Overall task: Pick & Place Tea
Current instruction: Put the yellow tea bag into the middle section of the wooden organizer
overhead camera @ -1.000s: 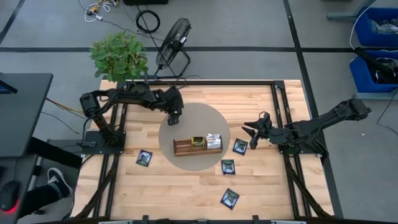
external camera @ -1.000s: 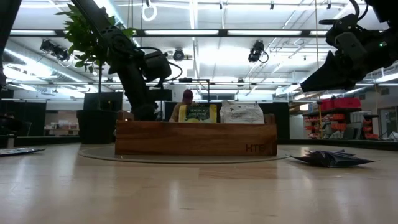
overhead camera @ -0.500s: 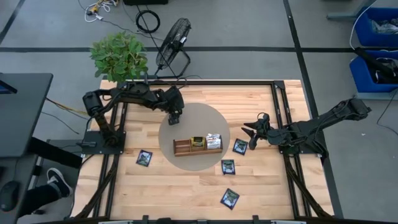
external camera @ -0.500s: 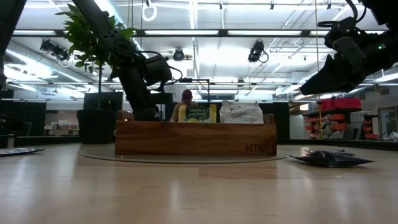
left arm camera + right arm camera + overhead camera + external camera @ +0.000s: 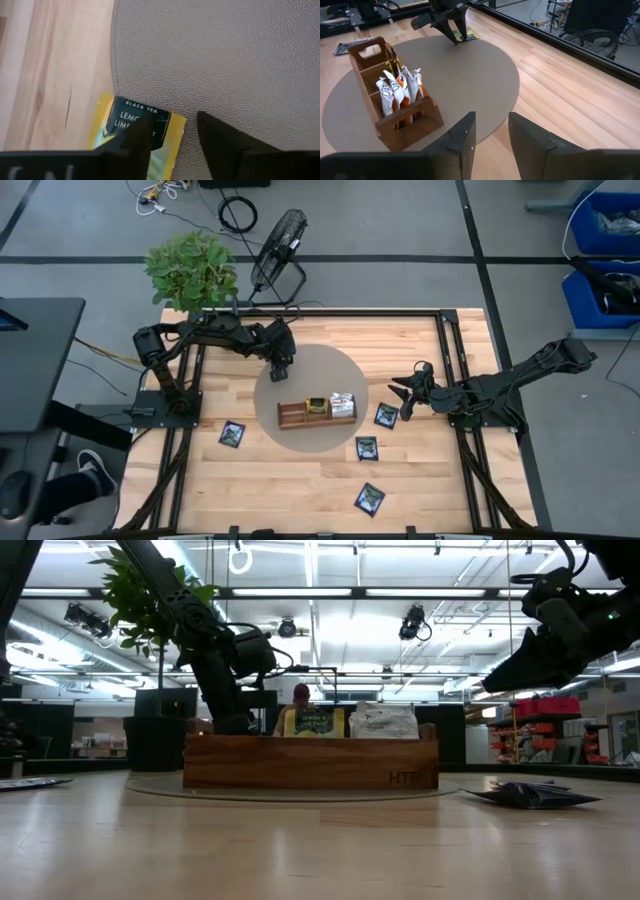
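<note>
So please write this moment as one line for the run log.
left gripper: open over yellow tea bag on mat edge | right gripper: open, waiting | tray: some bags inside

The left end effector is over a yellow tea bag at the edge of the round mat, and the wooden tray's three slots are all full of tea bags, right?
Not quite. The left end effector is over the yellow tea bag at the round mat's edge, but the wooden tray isn't full. The right wrist view shows one end slot empty.
</note>
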You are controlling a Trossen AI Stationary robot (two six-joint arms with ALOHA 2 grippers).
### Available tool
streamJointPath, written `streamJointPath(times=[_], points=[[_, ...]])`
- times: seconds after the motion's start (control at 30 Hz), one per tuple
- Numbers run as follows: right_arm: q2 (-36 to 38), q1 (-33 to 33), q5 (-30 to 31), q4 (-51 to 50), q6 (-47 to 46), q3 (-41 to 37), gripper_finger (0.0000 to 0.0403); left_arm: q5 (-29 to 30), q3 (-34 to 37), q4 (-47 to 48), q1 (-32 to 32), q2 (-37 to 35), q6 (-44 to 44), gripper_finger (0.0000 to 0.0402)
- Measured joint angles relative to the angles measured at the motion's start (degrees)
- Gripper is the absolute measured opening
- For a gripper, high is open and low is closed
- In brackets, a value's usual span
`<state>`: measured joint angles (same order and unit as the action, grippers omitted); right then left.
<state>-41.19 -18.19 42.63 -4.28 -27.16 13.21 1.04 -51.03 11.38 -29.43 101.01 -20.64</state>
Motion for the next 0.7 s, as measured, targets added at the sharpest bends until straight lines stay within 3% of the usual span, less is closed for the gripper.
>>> streamJointPath(times=[0.5,0.7], points=[[0.00,-0.01,0.00,-0.01,0.00,0.00,0.0126,0.22,0.00,1.47,0.12,0.00,0.49,0.0010],[0.00,0.00,0.00,-0.02,0.01,0.00,0.0126,0.45,-0.69,3.03,0.65,-0.02,0.23,0.0003]])
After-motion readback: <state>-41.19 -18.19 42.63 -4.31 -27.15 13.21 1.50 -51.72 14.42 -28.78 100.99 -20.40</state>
